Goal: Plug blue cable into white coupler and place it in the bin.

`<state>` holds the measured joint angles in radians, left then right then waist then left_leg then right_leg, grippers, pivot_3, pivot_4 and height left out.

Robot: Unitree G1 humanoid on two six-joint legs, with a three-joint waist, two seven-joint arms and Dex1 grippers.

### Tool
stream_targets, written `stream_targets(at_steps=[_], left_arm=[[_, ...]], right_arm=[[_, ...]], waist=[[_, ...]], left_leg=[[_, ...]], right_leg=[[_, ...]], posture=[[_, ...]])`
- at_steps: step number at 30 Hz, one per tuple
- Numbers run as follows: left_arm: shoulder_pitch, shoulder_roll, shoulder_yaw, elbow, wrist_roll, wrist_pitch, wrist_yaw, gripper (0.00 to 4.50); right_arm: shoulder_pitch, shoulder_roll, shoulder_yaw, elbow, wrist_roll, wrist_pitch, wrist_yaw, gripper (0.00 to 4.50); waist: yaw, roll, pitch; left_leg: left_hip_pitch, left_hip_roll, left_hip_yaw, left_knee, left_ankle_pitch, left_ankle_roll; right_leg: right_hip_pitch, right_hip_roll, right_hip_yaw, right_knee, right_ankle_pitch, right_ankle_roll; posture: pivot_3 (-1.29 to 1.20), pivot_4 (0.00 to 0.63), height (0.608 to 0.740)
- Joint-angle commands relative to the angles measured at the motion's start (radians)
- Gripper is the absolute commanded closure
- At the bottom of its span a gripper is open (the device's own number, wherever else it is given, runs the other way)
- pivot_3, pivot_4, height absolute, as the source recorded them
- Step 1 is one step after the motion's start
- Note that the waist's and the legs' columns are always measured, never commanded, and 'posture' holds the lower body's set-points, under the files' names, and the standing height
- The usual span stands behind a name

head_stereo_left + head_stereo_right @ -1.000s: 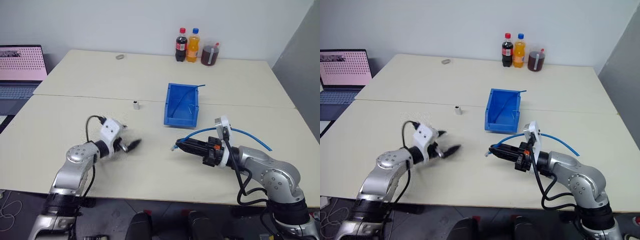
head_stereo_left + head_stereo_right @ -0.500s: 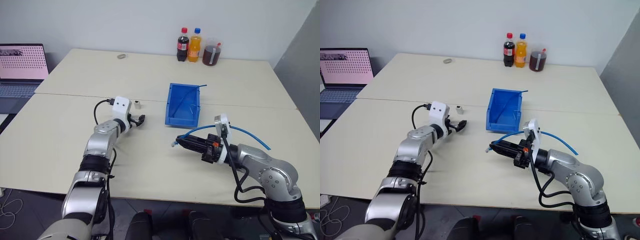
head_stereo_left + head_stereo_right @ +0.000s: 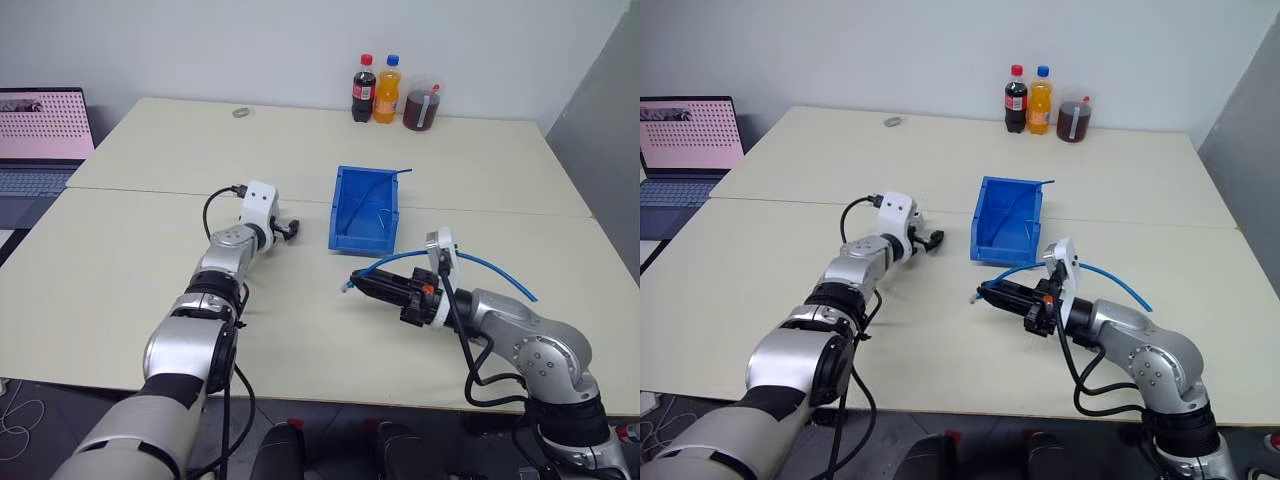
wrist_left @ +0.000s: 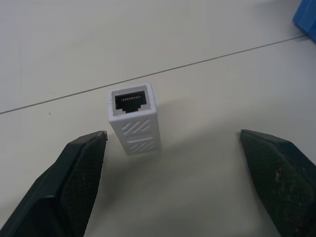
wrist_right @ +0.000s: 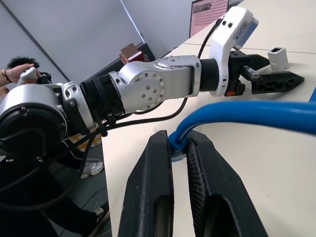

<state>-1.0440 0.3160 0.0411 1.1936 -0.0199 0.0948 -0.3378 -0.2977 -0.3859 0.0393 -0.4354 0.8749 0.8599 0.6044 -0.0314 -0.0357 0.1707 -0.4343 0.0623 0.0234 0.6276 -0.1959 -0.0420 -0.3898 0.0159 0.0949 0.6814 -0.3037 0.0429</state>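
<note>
2 grippers up: your L gripper [image 4: 173, 182] has jaws spread wide w/ the white coupler [image 4: 133, 118] standing on the table [image 3: 150, 260] between the fingers, untouched; its long axis is vertical, dark port facing up. Your R gripper [image 5: 178, 148] is clamped on the blue cable [image 3: 495, 268] near its plug, plug end pointing left toward the coupler. Bin [image 3: 365, 210] sits beyond, between both. No readable writing.

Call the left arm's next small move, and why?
Probably ease the left pincer forward and close on the white coupler. Its fingers stand wide open, the coupler upright on the table between and just beyond them, untouched. The right pincer is already shut on the blue cable near its plug end, so the coupler is what's left to grasp.
</note>
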Motion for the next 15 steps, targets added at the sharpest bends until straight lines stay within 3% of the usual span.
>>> stream_targets(at_steps=[1,9,12,15], left_arm=[[-0.058,-0.003,0.042,0.043,-0.016,-0.031,0.013,0.00],[-0.091,-0.005,0.082,0.092,-0.020,-0.034,0.024,0.00],[-0.100,-0.004,0.083,0.103,-0.010,-0.039,0.037,0.45],[-0.107,-0.004,0.086,0.112,-0.005,-0.040,0.045,1.21]], right_arm=[[0.001,-0.002,-0.002,-0.046,-0.008,-0.021,-0.009,4.39],[0.001,0.004,0.008,-0.049,-0.021,-0.022,-0.019,4.39],[0.001,0.007,0.011,-0.051,-0.025,-0.022,-0.022,4.39],[0.004,0.008,0.014,-0.054,-0.027,-0.022,-0.025,4.39]], waist=[[0.000,0.000,0.000],[0.000,0.000,0.000],[0.000,0.000,0.000],[0.000,0.000,0.000]], left_leg=[[0.000,0.000,0.000,0.000,0.000,0.000],[0.000,0.000,0.000,0.000,0.000,0.000],[0.000,0.000,0.000,0.000,0.000,0.000],[0.000,0.000,0.000,0.000,0.000,0.000]], right_leg=[[0.000,0.000,0.000,0.000,0.000,0.000],[0.000,0.000,0.000,0.000,0.000,0.000],[0.000,0.000,0.000,0.000,0.000,0.000],[0.000,0.000,0.000,0.000,0.000,0.000]], posture=[[0.00,0.150,0.740],[0.00,0.150,0.740],[0.00,0.150,0.740],[0.00,0.150,0.740]])
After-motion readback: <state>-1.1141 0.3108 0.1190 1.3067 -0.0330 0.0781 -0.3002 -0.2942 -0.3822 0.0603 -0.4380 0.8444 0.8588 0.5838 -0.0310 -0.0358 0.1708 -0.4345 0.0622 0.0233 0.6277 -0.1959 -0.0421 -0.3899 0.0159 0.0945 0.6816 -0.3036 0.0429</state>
